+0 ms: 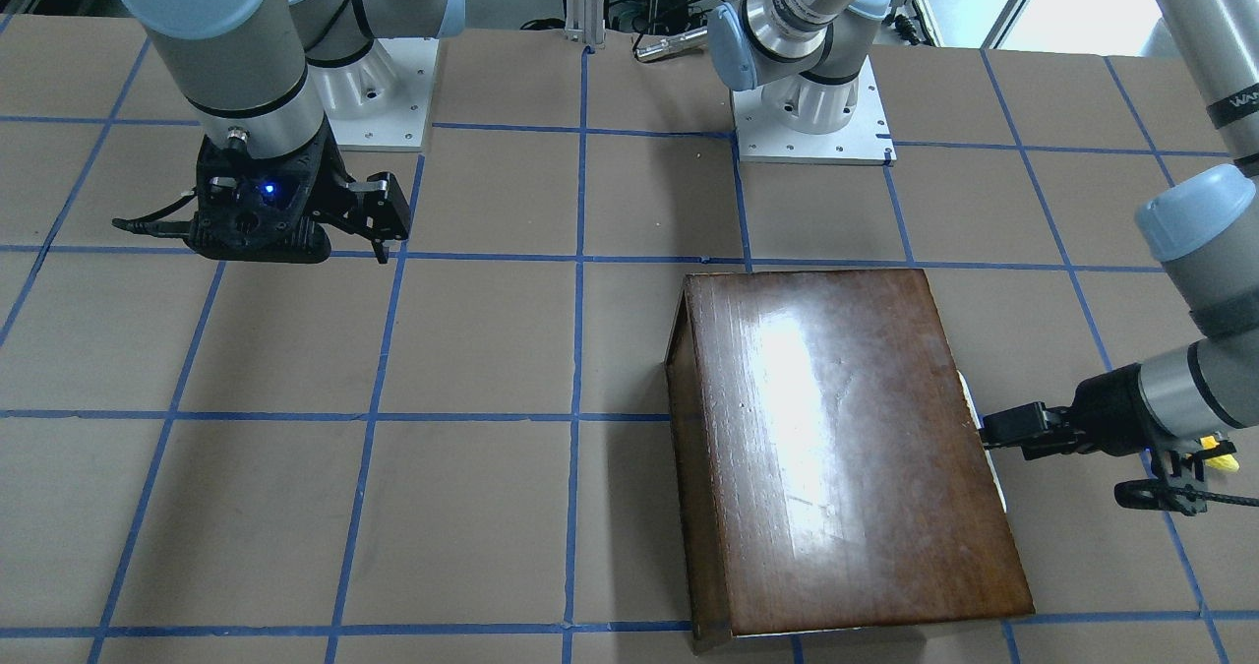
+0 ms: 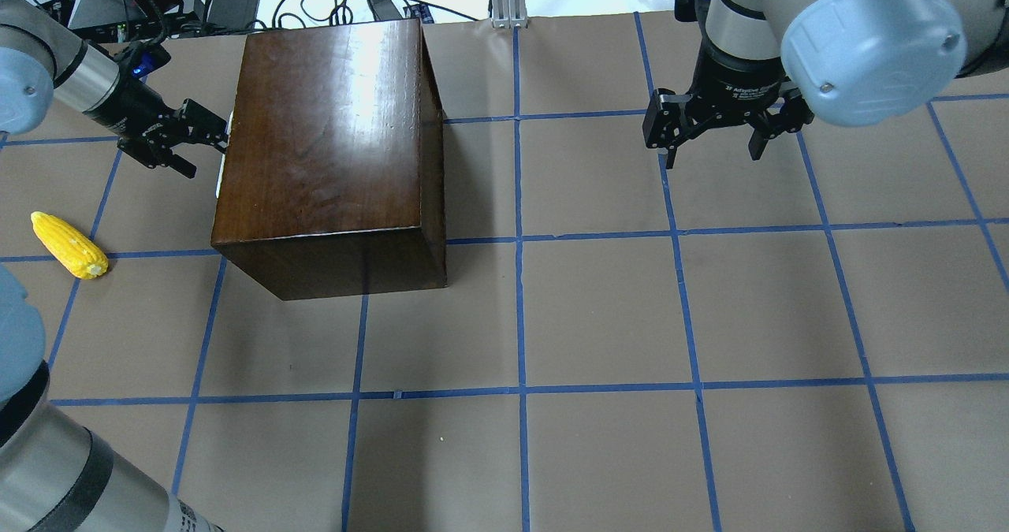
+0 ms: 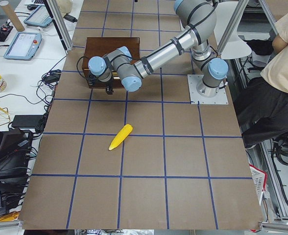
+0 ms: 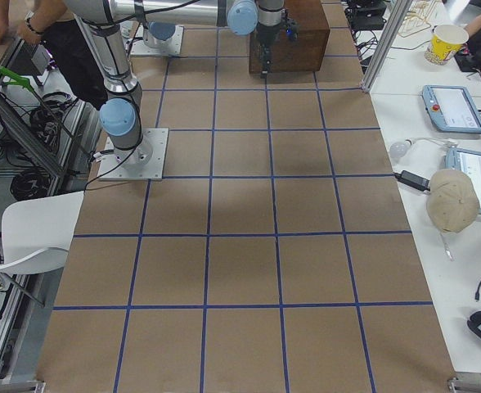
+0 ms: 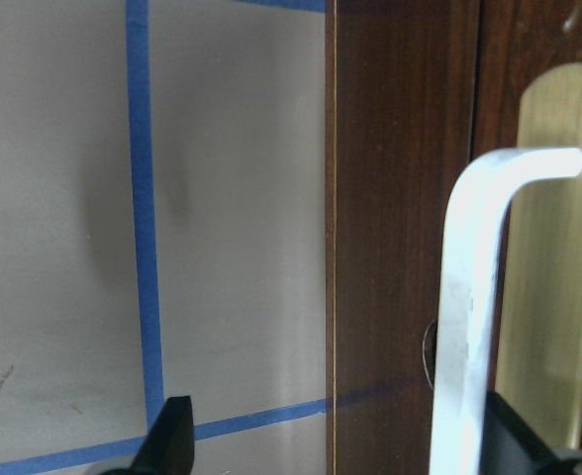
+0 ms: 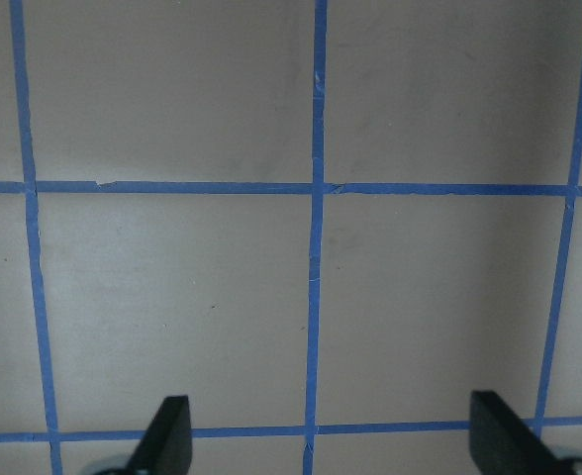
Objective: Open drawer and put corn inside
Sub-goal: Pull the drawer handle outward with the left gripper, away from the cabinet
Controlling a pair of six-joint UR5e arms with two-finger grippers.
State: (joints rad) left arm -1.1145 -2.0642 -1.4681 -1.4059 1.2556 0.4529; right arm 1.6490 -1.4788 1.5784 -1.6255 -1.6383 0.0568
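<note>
The dark-brown cabinet stands on the table's left half. Its drawer front faces my left arm and looks shut, with a white metal handle on a brass plate. My left gripper points steeply down at that front and open. In the left wrist view the handle stands between the fingers, close to the right finger. The yellow corn lies on the table beside the cabinet, behind the left gripper; it also shows in the exterior left view. My right gripper hangs open and empty over bare table.
The table is brown paper with a blue tape grid. The two arm bases stand on white plates at the robot's edge. Operators and desks with equipment line the table's sides in the side views.
</note>
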